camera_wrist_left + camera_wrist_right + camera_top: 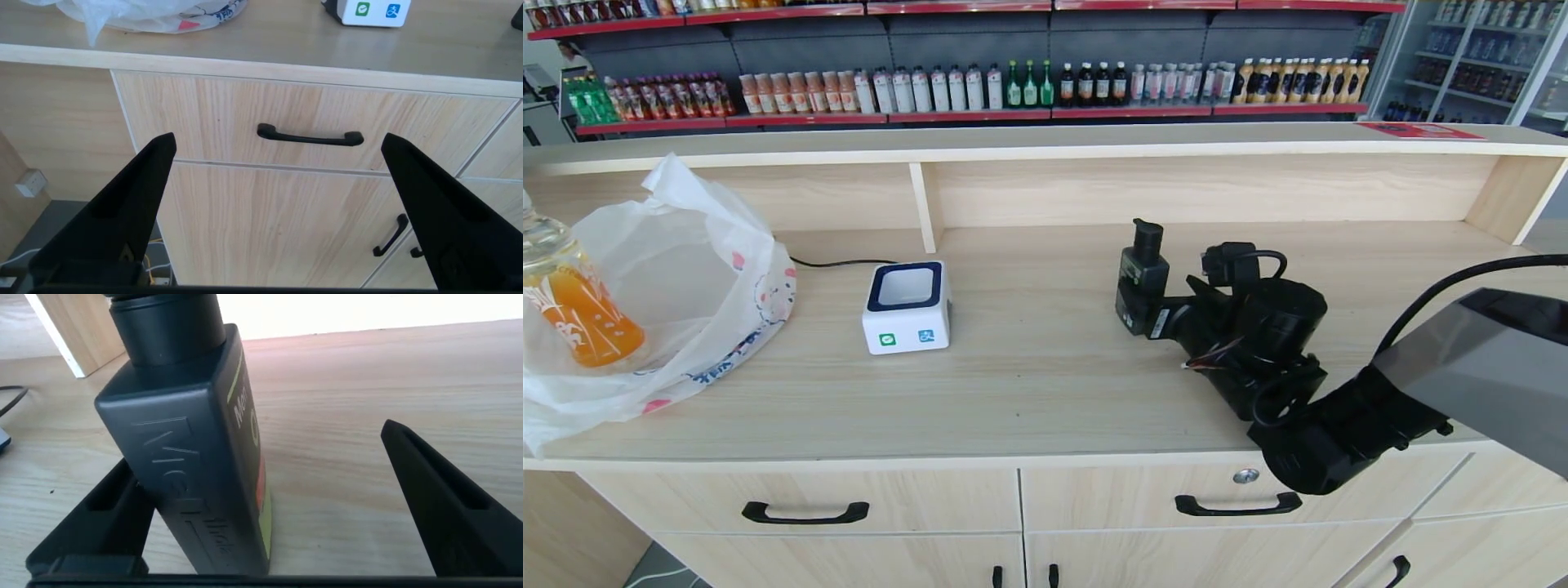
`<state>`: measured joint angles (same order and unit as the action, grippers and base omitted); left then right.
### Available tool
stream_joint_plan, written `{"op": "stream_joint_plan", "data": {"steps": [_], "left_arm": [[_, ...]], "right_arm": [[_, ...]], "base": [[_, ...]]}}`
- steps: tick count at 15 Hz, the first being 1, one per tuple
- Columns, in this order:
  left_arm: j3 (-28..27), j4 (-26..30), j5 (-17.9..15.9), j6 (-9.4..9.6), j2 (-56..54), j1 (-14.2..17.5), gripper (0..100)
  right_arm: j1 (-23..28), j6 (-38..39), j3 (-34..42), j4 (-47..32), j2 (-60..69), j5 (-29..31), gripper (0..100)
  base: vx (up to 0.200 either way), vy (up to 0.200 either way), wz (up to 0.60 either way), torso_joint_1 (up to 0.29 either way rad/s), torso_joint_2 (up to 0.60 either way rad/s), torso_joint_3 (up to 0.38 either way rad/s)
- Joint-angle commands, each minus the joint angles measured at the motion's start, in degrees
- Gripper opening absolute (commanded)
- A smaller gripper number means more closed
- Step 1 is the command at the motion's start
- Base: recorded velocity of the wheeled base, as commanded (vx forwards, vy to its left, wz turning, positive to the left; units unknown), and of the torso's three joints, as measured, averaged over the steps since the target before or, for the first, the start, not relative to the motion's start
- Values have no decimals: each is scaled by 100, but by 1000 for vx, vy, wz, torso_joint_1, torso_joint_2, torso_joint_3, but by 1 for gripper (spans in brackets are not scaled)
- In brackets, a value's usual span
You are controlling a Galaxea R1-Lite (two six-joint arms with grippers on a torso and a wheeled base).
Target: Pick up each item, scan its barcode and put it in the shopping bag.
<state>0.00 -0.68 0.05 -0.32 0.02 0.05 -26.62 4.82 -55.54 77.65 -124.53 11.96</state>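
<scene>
A dark bottle (1141, 273) is stood on the desk (1045, 376) right of the scanner (907, 306), flanked by the right tool (257, 449), which is spread wide. The left tool (278, 139) is held apart below the scanner. An orange drink (572, 302) is lodged in the shopping bag (727, 245) left of the scanner.

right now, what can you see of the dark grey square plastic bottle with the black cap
The dark grey square plastic bottle has a black round cap, raised lettering on one face and a green-and-red label on another. It stands upright on the light wooden counter, inside the open right gripper, close to one finger.
</scene>
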Motion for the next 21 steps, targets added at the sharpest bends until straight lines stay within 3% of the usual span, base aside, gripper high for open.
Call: {"op": "stream_joint_plan", "data": {"steps": [1,11,17,18,21], "left_arm": [[0,-2,4,-3,-2,-5,100],[0,-11,4,-3,6,4,100],[0,-11,4,-3,-2,4,100],[0,-11,4,-3,6,-5,100],[0,-11,4,-3,-2,4,100]], "right_arm": [[-1,-7,-9,4,25,-27,100],[140,-130,35,22,-19,-906,100],[175,-130,26,4,-28,-1046,100],[175,-121,26,13,-28,-1038,0],[175,-121,26,22,-28,-1064,0]], "base": [[0,0,0,0,0,0],[0,0,0,0,0,0],[0,0,0,0,0,0],[0,0,0,0,0,0],[0,0,0,0,0,0]]}}
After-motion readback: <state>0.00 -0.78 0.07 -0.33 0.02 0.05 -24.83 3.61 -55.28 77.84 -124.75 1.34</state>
